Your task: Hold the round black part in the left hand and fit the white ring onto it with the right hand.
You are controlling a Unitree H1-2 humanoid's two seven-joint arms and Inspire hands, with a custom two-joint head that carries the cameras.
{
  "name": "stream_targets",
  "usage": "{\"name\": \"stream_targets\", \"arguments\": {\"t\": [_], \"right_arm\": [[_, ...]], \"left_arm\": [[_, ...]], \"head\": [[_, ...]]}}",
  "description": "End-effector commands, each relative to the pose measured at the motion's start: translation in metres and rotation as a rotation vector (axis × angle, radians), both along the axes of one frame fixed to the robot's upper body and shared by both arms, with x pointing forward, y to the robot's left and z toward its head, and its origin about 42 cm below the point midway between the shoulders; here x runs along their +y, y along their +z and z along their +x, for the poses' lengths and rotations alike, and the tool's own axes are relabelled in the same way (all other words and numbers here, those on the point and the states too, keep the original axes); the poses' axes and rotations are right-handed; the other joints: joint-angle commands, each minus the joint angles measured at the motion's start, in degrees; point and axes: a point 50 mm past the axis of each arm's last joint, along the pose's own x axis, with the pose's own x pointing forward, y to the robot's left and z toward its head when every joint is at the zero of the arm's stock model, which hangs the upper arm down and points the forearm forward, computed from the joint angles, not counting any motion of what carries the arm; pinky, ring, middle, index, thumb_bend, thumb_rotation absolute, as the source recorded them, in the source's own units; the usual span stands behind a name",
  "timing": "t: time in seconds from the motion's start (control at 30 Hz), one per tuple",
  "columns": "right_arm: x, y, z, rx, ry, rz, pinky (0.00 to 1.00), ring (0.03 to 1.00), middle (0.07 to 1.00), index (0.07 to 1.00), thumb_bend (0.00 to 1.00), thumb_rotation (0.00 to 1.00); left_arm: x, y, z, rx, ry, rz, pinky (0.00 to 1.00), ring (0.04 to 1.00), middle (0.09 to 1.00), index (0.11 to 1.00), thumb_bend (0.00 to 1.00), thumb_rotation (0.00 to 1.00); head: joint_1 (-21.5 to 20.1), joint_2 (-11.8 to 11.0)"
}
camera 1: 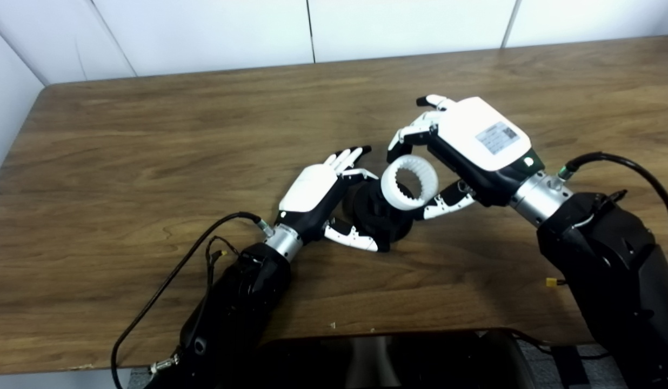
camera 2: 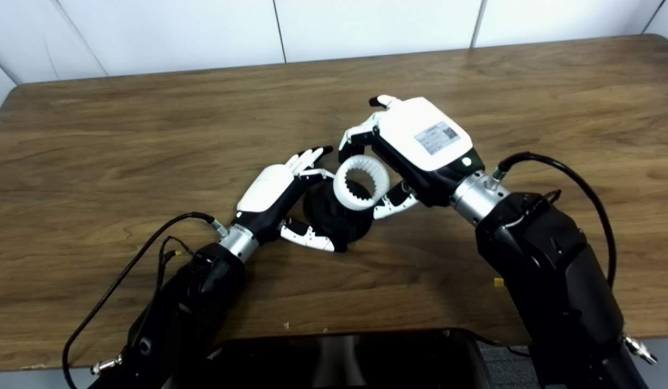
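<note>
The round black part [camera 1: 378,216] rests on the wooden table [camera 1: 150,162] near the middle, with my left hand [camera 1: 318,197] wrapped around its left side, thumb below and fingers above. My right hand [camera 1: 463,146] holds the white ring [camera 1: 409,182], toothed on its inside, pinched between thumb and fingers. The ring is tilted and is held above the upper right of the black part, overlapping it. The ring is not yet seated on the part.
Black cables [camera 1: 166,281] trail from both wrists across the table. A dark object [camera 1: 377,356] lies along the near table edge. White wall panels [camera 1: 204,32] stand behind the far edge.
</note>
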Motion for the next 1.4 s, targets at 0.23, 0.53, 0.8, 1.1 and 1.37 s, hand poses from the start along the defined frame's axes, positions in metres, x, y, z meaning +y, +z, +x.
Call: {"name": "stream_targets", "arguments": {"t": [0.23,0.53,0.8,1.1,1.37], "right_arm": [[0.009,0.015,0.011,-0.068,0.034,-0.015,0.94,0.707,0.576,0.496,0.51,0.17],[0.015,0.014,0.017,-0.065,0.054,-0.017,0.96,0.703,0.572,0.495,0.51,0.17],[0.017,0.008,0.021,-0.041,0.060,-0.013,0.96,0.705,0.574,0.495,0.51,0.16],[0.024,-0.008,0.023,-0.013,0.073,-0.026,0.93,0.703,0.569,0.494,0.51,0.16],[0.029,-0.017,0.023,0.009,0.084,-0.044,0.93,0.707,0.574,0.495,0.51,0.16]], "left_arm": [[-0.006,-0.023,-0.012,0.070,-0.028,0.093,1.00,1.000,1.000,0.631,1.00,0.37],[-0.005,-0.021,-0.012,0.073,-0.028,0.091,1.00,1.000,1.000,0.633,1.00,0.37],[-0.005,-0.019,-0.012,0.073,-0.025,0.096,1.00,1.000,1.000,0.637,1.00,0.38],[-0.004,-0.019,-0.012,0.054,-0.028,0.099,1.00,1.000,1.000,0.634,1.00,0.36],[-0.006,-0.018,-0.013,0.065,-0.025,0.095,1.00,1.000,1.000,0.641,1.00,0.34]], "head": [[0.06,0.32],[0.29,0.55],[0.44,0.95],[1.27,1.28],[1.37,1.49]]}}
